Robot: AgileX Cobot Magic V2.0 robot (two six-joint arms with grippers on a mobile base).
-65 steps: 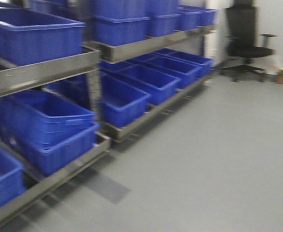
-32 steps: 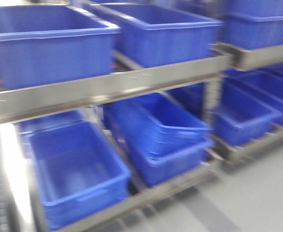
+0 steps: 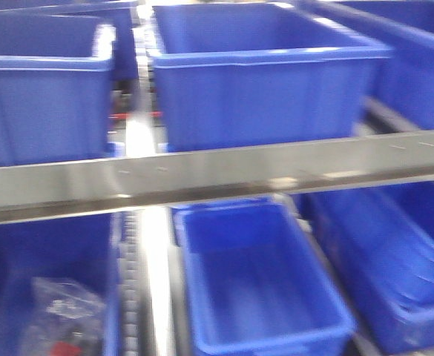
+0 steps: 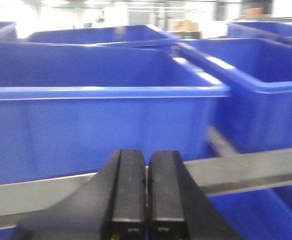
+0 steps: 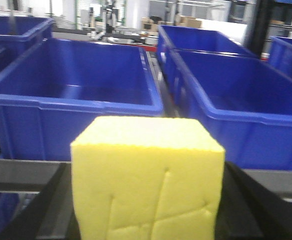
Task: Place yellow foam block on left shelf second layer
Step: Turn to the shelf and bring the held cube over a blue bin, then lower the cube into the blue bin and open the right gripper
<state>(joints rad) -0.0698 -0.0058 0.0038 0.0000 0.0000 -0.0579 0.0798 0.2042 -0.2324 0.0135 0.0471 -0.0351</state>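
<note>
The yellow foam block (image 5: pixel 148 185) fills the lower middle of the right wrist view, its front face creased. My right gripper (image 5: pixel 146 202) is shut on it, with a dark finger (image 5: pixel 46 210) showing at each side. Just beyond the block is a steel shelf rail (image 5: pixel 16 175), with an open blue bin (image 5: pixel 76 100) behind it. My left gripper (image 4: pixel 146 157) is shut with nothing between its black fingers, in front of a shelf rail (image 4: pixel 245 167) and a blue bin (image 4: pixel 96 120). Neither gripper nor the block shows in the front view.
The front view shows a steel shelf beam (image 3: pixel 217 174) across the middle. Two blue bins (image 3: pixel 261 81) (image 3: pixel 38 96) sit above it, more bins (image 3: pixel 261 282) below. A clear plastic bag (image 3: pixel 64 315) lies in the lower left bin. Another bin (image 5: pixel 235 105) is at the right.
The front view has swung left and closed in on the shelf. The floor and office chair have left view, and bins with the shelf beam now fill the frame.
</note>
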